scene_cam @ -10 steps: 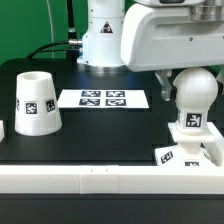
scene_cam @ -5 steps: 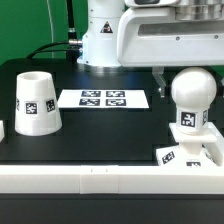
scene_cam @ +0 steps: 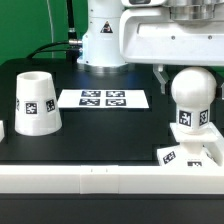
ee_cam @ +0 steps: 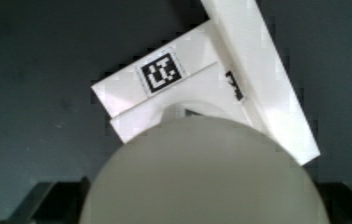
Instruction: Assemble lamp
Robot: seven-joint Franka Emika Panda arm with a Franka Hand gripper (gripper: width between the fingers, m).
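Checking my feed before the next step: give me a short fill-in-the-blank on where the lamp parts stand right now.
1. The bulb stands upright on the base, at the exterior view's ____ side.
2. The shade stands apart from both, with its wide end ____.
3. The marker board lies flat between the bulb and the ____.

Missing words: right; down; shade.
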